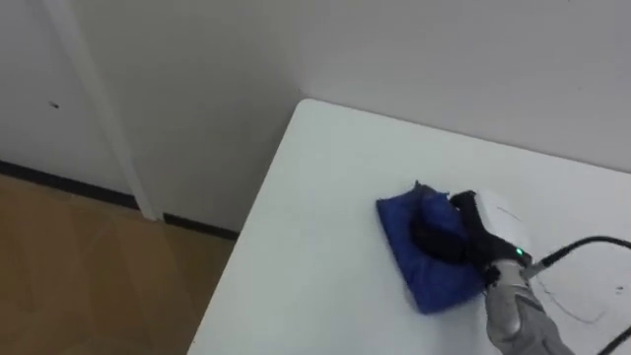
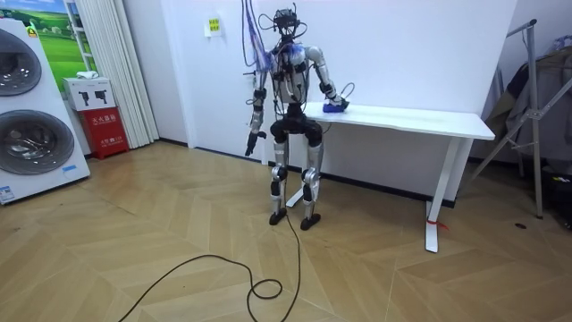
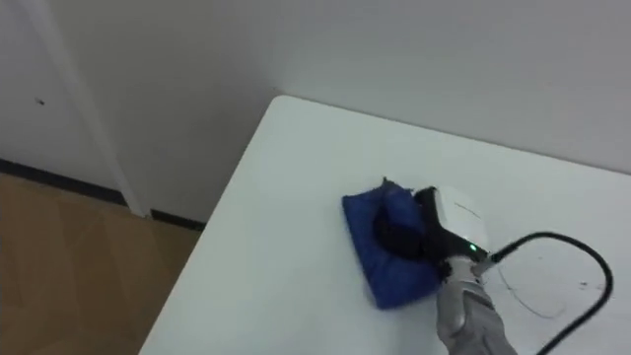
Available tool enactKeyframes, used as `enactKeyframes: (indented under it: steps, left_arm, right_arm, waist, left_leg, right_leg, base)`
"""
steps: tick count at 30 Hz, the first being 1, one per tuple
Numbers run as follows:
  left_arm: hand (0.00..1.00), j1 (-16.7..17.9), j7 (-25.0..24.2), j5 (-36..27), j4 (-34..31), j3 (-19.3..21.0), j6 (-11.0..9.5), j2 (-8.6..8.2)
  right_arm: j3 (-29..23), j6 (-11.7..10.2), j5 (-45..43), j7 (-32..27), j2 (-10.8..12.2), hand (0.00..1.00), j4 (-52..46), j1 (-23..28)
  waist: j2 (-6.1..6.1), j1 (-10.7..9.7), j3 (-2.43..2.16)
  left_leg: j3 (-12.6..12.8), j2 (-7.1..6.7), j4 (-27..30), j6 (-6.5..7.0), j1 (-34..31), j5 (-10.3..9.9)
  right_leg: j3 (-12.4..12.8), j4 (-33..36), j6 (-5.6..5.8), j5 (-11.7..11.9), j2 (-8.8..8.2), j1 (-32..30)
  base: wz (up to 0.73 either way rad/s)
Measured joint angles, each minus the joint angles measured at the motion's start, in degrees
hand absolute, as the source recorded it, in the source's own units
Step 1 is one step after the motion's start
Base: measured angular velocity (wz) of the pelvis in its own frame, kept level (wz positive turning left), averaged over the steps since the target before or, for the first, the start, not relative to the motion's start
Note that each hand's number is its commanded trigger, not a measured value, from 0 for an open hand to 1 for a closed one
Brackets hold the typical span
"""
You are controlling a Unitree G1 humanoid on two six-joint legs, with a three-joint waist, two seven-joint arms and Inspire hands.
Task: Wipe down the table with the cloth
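While my right hand (image 1: 488,227) rests on the blue cloth (image 1: 434,281), its fingers (image 1: 434,237) are closed on the fabric. They pinch a fold of it, as far as I can see. The cloth sits on the desk (image 1: 325,197) near its left end, well in from the corner. My left hand (image 2: 250,143) hangs at my side.

Risks:
- A long stroke to the left could carry the cloth over the edge and onto the floor (image 1: 89,266).
- The cloth is already humped, so with a loose grip the hand may slide over it and leave it behind.
- Faint thin lines (image 1: 577,308) on the desk to the right of the hand look easy to miss.

Surface: white, smooth, bare, set against a plain wall (image 1: 444,59).

Room: wood floor, washing machines (image 2: 27,116) and a red box (image 2: 105,130) on the room view's left.
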Motion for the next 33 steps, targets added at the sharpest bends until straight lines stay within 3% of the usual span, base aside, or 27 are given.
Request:
enactKeyframes:
  steps: [4, 6, 9, 11, 13, 14, 15, 17, 18, 19, 21, 23, 24, 25, 26, 27, 30, 33]
  left_arm:
    - [0.00, 0.5, 0.2, -0.1, 0.0, 2.3, 0.3, 0.07]
    - [0.00, 0.5, 0.8, -0.2, -0.5, 2.6, 0.3, 0.05]
    - [0.00, 0.0, 1.3, -0.2, -1.2, 2.2, 0.3, -0.08]
    - [0.00, -1.2, 1.4, -0.2, -1.6, 1.7, 0.2, -0.28]
    - [0.00, -2.7, 1.5, -0.2, -1.3, 0.8, 0.3, -0.73]
    - [0.00, -3.7, 1.5, -0.2, -0.8, 0.6, 0.4, -1.15]
    - [0.00, -5.0, 1.5, -0.2, -0.7, -0.6, 0.7, -1.14]
    - [0.00, -5.9, 1.5, -0.4, 0.0, -2.1, 1.1, -1.19]
    - [0.00, -6.6, 1.4, -0.4, 0.1, -2.7, 1.8, -1.41]
    - [0.00, -6.9, 1.4, -0.4, 0.1, -3.1, 2.0, -1.54]
    - [0.00, -6.2, 1.4, -0.5, 0.0, -3.2, 2.2, -1.92]
    - [0.00, -4.2, 1.3, -0.8, -0.5, -3.0, 2.7, -1.83]
    - [0.00, -2.0, 1.1, -0.8, -1.8, -2.9, 3.1, -1.78]
    - [0.00, -1.4, 1.1, -0.8, -2.1, -2.9, 3.1, -1.80]
    - [0.00, -1.0, 1.0, -0.8, -2.1, -3.0, 3.2, -2.05]
    - [0.00, -0.4, 1.0, -0.6, -2.1, -2.8, 3.1, -2.15]
    - [0.00, 0.9, 1.0, -0.1, -1.4, 1.5, 2.0, -1.68]
    - [0.00, 0.6, 1.0, 0.5, -1.5, 2.9, 1.6, -0.94]
  right_arm:
    - [-7.9, -0.5, 5.2, -5.8, -0.8, 1.00, 5.4, 3.6]
    - [-10.9, -0.3, 7.5, -6.9, -1.8, 1.00, 7.3, 4.4]
    - [-11.1, 0.2, 9.9, -6.9, -2.3, 1.00, 7.0, 4.0]
    - [-10.0, 3.4, 10.3, -5.5, -1.9, 1.00, 5.6, 2.0]
    - [-8.9, 7.7, 9.7, -3.3, -1.3, 1.00, 3.4, -0.7]
    - [-6.8, 10.7, 8.0, -1.2, -0.4, 1.00, -0.2, -2.0]
    - [-1.6, 13.6, 5.9, 1.5, 0.1, 1.00, -5.5, -3.3]
    - [6.9, 14.8, 1.8, 5.8, 0.9, 1.00, -12.0, -7.5]
    - [10.6, 14.0, 0.0, 8.2, 2.5, 1.00, -13.0, -11.8]
    - [11.8, 13.5, -0.6, 9.3, 3.1, 1.00, -12.9, -13.6]
    - [13.7, 11.6, -1.4, 12.4, 4.7, 1.00, -12.3, -17.3]
    - [13.5, 11.5, -2.2, 12.8, 4.7, 1.00, -11.6, -17.2]
    - [12.9, 11.0, -2.5, 12.6, 4.4, 1.00, -10.1, -16.1]
    - [12.7, 10.8, -2.5, 12.1, 4.1, 1.00, -8.3, -15.4]
    - [11.1, 9.5, -1.7, 11.4, 3.8, 1.00, -4.0, -14.6]
    - [8.7, 6.3, -0.6, 8.5, 3.9, 1.00, -3.0, -12.0]
    - [2.7, 1.4, 0.9, 2.3, 2.7, 1.00, -0.8, -4.1]
    - [-3.1, -0.1, 3.7, -1.5, 0.1, 1.00, 2.7, 1.0]
  waist:
    - [-0.09, -2.3, -0.99]
    - [-0.16, -3.7, -1.09]
    - [-0.11, -4.6, -1.10]
    - [0.02, -4.3, -1.05]
    - [0.48, -2.2, -0.82]
    - [0.69, -0.3, -0.49]
    - [0.61, 1.1, -0.20]
    - [0.52, 2.3, 0.41]
    - [0.51, 3.3, 0.90]
    - [0.42, 3.8, 1.06]
    - [0.27, 5.6, 1.01]
    - [0.17, 5.8, 0.92]
    - [-0.07, 5.5, 0.80]
    - [-0.19, 5.2, 0.98]
    - [-0.30, 4.6, 1.08]
    - [-0.24, 3.6, 1.04]
    - [-0.43, 1.0, 0.26]
    - [-0.54, -0.4, -0.39]
  left_leg:
    - [0.3, -0.21, 0.3, 0.31, 0.5, -0.2]
    - [-0.1, -0.18, 0.4, 0.33, 0.5, -0.2]
    - [0.1, 0.05, 0.3, 0.32, 0.7, -0.2]
    - [0.7, 0.19, 0.2, 0.30, 0.8, -0.2]
    - [2.3, 0.66, 0.0, 0.26, 0.9, -0.2]
    - [3.6, 1.07, -0.2, 0.10, 0.6, -0.1]
    - [4.4, 1.36, -0.2, -0.16, 0.0, 0.0]
    - [5.0, 1.35, -0.3, -0.68, -1.1, 0.3]
    - [5.1, 1.57, -0.4, -0.94, -1.5, 0.5]
    - [5.1, 1.66, -0.5, -1.01, -1.6, 0.5]
    - [3.5, 1.88, -0.7, -1.18, -2.1, 0.7]
    - [2.1, 2.01, -0.5, -1.24, -2.1, 0.8]
    - [1.1, 1.83, -0.3, -1.26, -2.0, 0.8]
    - [0.8, 1.65, 0.0, -1.27, -2.2, 0.8]
    - [0.3, 1.32, 0.0, -1.18, -2.6, 0.9]
    - [0.3, 1.04, 0.0, -0.81, -2.6, 1.1]
    - [0.6, -0.03, -0.1, -0.66, -1.1, 1.1]
    - [1.3, -0.07, 0.2, 0.41, -0.5, 0.1]
  right_leg:
    - [-0.1, 0.2, 0.26, 0.2, -0.19, 1.0]
    - [-0.2, 0.3, 0.21, 0.4, -0.17, 0.9]
    - [-0.1, 0.6, 0.11, 0.4, 0.03, 0.8]
    - [0.3, 1.0, -0.06, 0.5, 0.32, 0.4]
    - [1.0, 1.3, -0.62, 0.9, 0.64, -0.6]
    - [2.0, 2.0, -0.92, 1.1, 0.97, -1.9]
    - [2.1, 2.7, -1.20, 1.2, 1.17, -3.2]
    - [2.1, 3.0, -1.68, 1.5, 1.50, -4.8]
    - [2.1, 2.8, -2.03, 1.7, 1.78, -5.3]
    - [2.1, 2.6, -2.08, 1.7, 1.91, -5.4]
    - [0.8, 1.7, -2.14, 1.8, 2.00, -4.8]
    - [-0.3, 1.6, -2.10, 1.7, 1.97, -4.2]
    - [-0.7, 1.0, -2.09, 1.7, 1.87, -3.5]
    - [-1.1, 0.8, -2.05, 1.7, 1.65, -3.3]
    - [-1.8, 0.6, -1.94, 1.6, 1.26, -3.6]
    - [-1.8, -0.3, -1.62, 1.5, 0.66, -3.0]
    - [-1.6, -0.6, 0.05, 0.5, -0.75, -0.7]
    - [-1.4, 0.1, 0.47, -0.1, -0.75, 0.0]
  base:
    - [-0.03]
    - [-0.02]
    - [-0.04]
    - [-0.24]
    - [-0.51]
    - [-0.59]
    - [-0.52]
    - [-0.21]
    - [-0.06]
    - [0.16]
    - [0.47]
    - [0.53]
    - [0.48]
    - [0.43]
    - [0.32]
    - [0.25]
    - [0.13]
    - [0.01]
